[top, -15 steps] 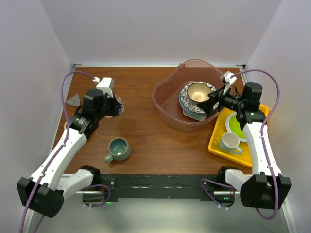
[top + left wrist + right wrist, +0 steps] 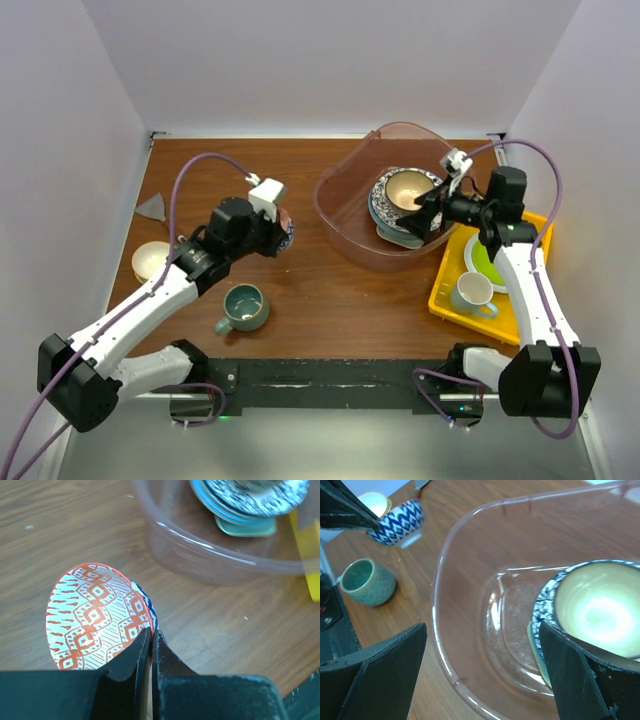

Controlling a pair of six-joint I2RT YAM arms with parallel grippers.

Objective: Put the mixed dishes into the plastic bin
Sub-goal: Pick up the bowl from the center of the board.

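Left gripper [image 2: 151, 636] clamped on red patterned bowl [image 2: 95, 612] rim; plastic bin [image 2: 335, 210] lies right of it; right gripper [image 2: 482, 626] spread wide.

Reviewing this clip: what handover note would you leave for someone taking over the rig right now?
Left gripper: shut on the rim of the red-patterned bowl, short of the plastic bin.
Right gripper: open, over the bin.
Done: mint dish, blue-patterned plates and cream-inside bowl stacked in the bin.
To go: the held bowl, plus the grey-teal mug and small pale bowl on the table.
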